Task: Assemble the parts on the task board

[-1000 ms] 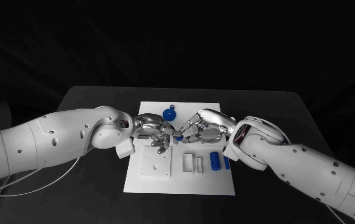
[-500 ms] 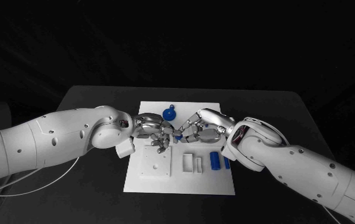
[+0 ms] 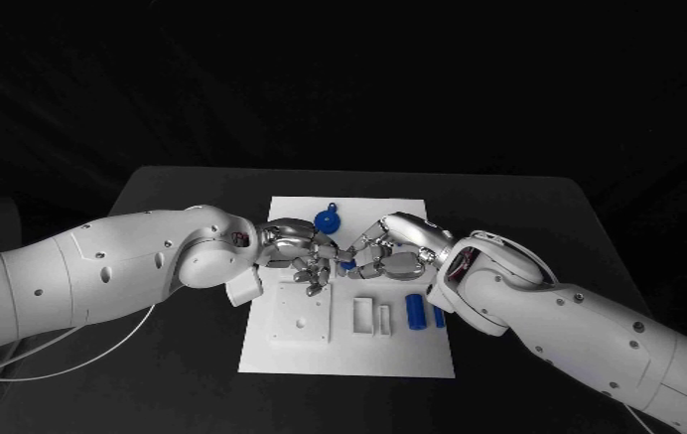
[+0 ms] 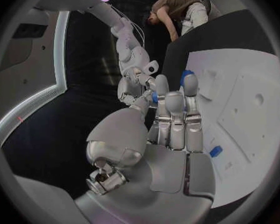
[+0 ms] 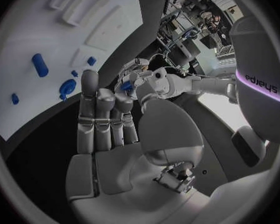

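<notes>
White task board [image 3: 287, 364] is located at centre frame on the black table [image 3: 172, 355]. Above its middle, the left hand [image 3: 297, 250] and right hand [image 3: 389, 251] are brought fingertip to fingertip, and a small blue part [image 3: 345, 266] is between them. Which hand bears it cannot be determined. A round blue part [image 3: 328, 220] lies at the board's upper edge; a blue cylinder [image 3: 415, 312] lies at lower right.

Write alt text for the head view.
Both hands, left and right, meet fingertip to fingertip over the white board, a small blue part between them. A round blue part lies behind them, a blue cylinder nearer.
</notes>
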`<state>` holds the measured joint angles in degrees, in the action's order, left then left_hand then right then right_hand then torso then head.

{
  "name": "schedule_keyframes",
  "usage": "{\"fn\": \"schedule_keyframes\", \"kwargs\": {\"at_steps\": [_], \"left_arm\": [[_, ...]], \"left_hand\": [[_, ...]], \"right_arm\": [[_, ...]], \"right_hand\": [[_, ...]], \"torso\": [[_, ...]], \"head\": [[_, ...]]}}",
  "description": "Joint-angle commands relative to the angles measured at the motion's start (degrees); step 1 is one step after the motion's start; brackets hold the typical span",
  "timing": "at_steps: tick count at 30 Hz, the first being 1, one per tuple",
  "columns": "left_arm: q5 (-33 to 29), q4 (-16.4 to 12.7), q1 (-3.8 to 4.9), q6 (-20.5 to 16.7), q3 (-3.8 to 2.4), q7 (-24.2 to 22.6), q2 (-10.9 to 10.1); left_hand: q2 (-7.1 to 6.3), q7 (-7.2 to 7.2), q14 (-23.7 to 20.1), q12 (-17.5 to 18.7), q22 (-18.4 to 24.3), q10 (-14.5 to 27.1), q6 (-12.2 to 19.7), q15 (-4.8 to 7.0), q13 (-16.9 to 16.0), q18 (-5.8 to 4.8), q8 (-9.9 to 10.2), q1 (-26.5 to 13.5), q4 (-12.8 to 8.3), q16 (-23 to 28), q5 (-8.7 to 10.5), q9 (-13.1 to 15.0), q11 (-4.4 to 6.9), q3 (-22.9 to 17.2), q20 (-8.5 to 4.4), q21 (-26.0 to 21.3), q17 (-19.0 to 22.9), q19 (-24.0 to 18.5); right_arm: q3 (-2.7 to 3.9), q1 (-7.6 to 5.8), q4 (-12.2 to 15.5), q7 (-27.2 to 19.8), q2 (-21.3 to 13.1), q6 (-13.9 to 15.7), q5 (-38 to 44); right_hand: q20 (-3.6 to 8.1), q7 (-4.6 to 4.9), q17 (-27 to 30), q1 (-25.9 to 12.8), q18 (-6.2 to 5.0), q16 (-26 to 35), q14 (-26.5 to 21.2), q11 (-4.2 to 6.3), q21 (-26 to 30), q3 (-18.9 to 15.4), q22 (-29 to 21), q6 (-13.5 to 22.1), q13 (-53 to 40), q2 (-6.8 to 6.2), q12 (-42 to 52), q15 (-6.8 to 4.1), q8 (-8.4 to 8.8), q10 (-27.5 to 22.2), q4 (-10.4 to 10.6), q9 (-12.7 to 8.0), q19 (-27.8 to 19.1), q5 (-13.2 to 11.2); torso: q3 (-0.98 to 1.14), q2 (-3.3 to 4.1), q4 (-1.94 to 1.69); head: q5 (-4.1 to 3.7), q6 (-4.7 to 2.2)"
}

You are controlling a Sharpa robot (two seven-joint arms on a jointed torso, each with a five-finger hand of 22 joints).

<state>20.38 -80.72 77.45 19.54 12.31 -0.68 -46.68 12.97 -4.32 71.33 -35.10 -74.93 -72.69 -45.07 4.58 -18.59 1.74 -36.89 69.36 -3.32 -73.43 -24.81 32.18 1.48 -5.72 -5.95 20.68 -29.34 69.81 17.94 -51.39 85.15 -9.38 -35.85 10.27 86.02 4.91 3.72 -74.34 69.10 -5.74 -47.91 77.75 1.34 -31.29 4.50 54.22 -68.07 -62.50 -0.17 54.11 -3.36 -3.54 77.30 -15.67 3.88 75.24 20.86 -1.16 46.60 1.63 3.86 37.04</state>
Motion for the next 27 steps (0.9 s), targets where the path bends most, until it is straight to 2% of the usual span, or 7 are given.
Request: {"fn": "schedule_keyframes", "kwargs": {"at_steps": [1,5,12,18,27], "left_arm": [[-1.1,0.0,0.13,-0.3,-0.09,-1.3,0.2],[-1.1,0.0,0.12,-0.2,-0.09,-1.2,0.2],[-1.0,0.0,0.12,-0.6,-0.09,-0.8,0.1],[0.2,-0.1,0.12,-2.0,-0.08,-0.7,0.1],[2.3,-0.3,0.12,-3.1,-0.08,-0.5,0.1]], "left_hand": [[0.50,1.98,0.2,0.2,-1.0,0.0,-1.7,0.24,0.1,-0.04,-0.3,0.0,-1.1,-0.1,-0.19,0.0,0.20,-1.0,0.03,-0.3,0.0,0.4],[0.50,1.98,0.2,0.2,-1.0,0.0,-1.7,0.24,0.1,-0.04,-0.3,0.0,-1.1,-0.1,-0.19,0.0,0.20,-1.0,0.03,-0.3,0.0,0.4],[0.59,1.94,0.1,0.2,-1.0,0.0,-1.5,0.21,0.1,-0.02,-0.3,-0.1,-1.1,-0.1,-0.14,-0.1,0.17,-0.9,0.06,-0.3,0.1,0.4],[0.45,1.82,0.1,0.3,-1.0,0.2,-1.6,0.15,0.0,0.01,0.4,0.0,-1.0,0.0,0.00,-1.1,0.10,-0.7,0.11,-0.3,0.1,0.4],[0.31,1.82,0.2,0.2,-1.0,0.2,-1.8,0.17,0.1,0.04,0.5,0.1,-0.7,0.1,-0.08,-1.8,0.11,-0.4,0.11,-0.3,0.3,0.4]], "right_arm": [[-0.09,0.19,0.0,0.0,0.1,0.3,1.6],[-0.09,0.25,-0.1,-0.1,0.2,0.7,1.6],[-0.09,0.30,-0.1,-0.5,0.1,2.0,-0.4],[-0.09,0.33,-0.1,-0.7,0.1,2.1,-1.9],[-0.09,0.33,-0.1,-0.4,0.1,1.5,-2.5]], "right_hand": [[-0.04,-0.01,0.1,0.1,-0.33,0.2,0.1,0.25,0.3,-0.4,0.1,-0.3,0.1,-0.15,-0.3,-0.52,-0.08,0.2,0.0,0.1,0.4,0.2],[0.04,-0.26,0.0,0.3,-0.32,0.0,0.2,0.42,0.4,-0.2,0.3,-1.0,-0.1,0.33,0.0,-0.62,-0.10,0.3,-0.1,0.2,0.6,0.0],[0.59,-1.68,-0.3,0.3,-0.04,-0.9,1.0,1.29,0.4,1.7,0.9,-4.9,-1.1,2.01,1.2,-1.23,-0.16,1.3,0.1,1.0,1.3,-1.2],[1.02,-2.41,-0.6,0.2,0.26,-1.5,1.6,1.80,0.5,2.9,1.4,-6.6,-1.9,2.16,1.7,-1.62,-0.18,2.4,0.2,1.7,1.8,-1.5],[1.25,-2.69,-0.9,-0.5,0.52,-1.6,1.9,1.99,1.1,4.0,2.3,-6.8,-2.8,1.75,1.2,-1.80,-0.17,3.1,0.7,2.3,2.2,-1.4]], "torso": [[0.00,0.02,-0.03],[0.01,0.01,-0.04],[0.01,0.00,-0.03],[-0.01,-0.02,-0.04],[-0.02,0.00,-0.02]], "head": [[0.01,0.04],[-0.03,0.10],[0.06,0.08],[0.02,0.17],[-0.04,0.19]]}}
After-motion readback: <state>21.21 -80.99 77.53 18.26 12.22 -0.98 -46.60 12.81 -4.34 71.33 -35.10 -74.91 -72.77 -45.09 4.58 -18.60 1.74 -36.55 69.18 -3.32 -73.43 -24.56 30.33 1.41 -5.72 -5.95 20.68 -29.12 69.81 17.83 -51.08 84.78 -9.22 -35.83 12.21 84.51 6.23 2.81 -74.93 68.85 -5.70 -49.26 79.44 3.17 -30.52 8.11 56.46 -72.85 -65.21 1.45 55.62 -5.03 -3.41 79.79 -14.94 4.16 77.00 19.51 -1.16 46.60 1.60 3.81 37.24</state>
